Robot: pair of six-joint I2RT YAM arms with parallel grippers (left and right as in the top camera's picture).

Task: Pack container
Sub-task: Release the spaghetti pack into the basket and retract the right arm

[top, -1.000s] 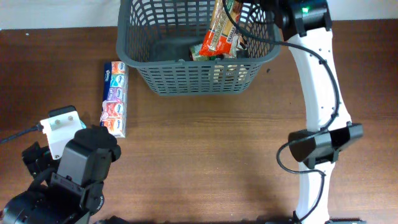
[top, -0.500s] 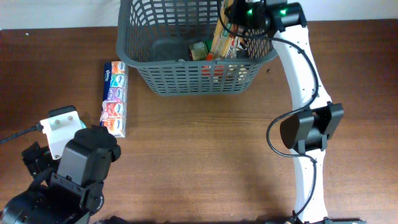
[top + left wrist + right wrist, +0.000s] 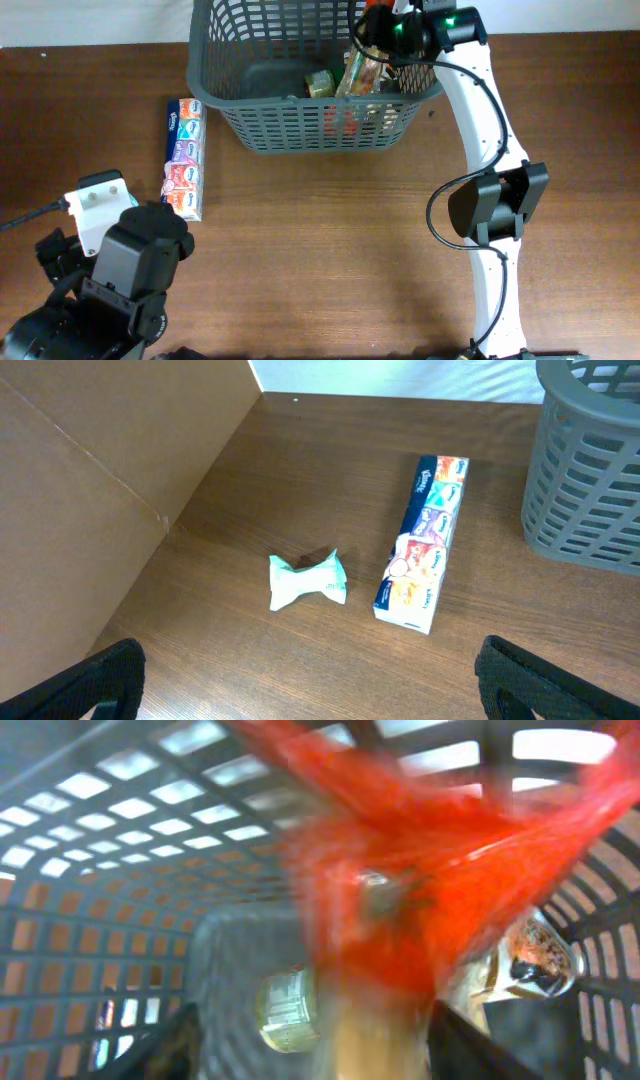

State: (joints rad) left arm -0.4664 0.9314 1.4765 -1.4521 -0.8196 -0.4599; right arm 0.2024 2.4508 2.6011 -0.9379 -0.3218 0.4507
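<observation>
You have a container [image 3: 300,130] of matt grey plastic, moulded as a slotted lattice, and a table [image 3: 330,250] of smooth brown wood grain with a low sheen. The packet [image 3: 362,72] is glossy printed film, the tissue pack [image 3: 184,157] is shiny-wrapped, and the pale wrapper [image 3: 306,580] is crinkled.

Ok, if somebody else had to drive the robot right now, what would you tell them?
Left gripper: open, empty, high over the table, away from the basket.
Right gripper: above the basket's right end at the red snack packet; opening to release it.
Done: packet is in the basket, beside a small greenish item.
Left: the tissue pack and small teal packet lie on the table, outside the basket.
</observation>
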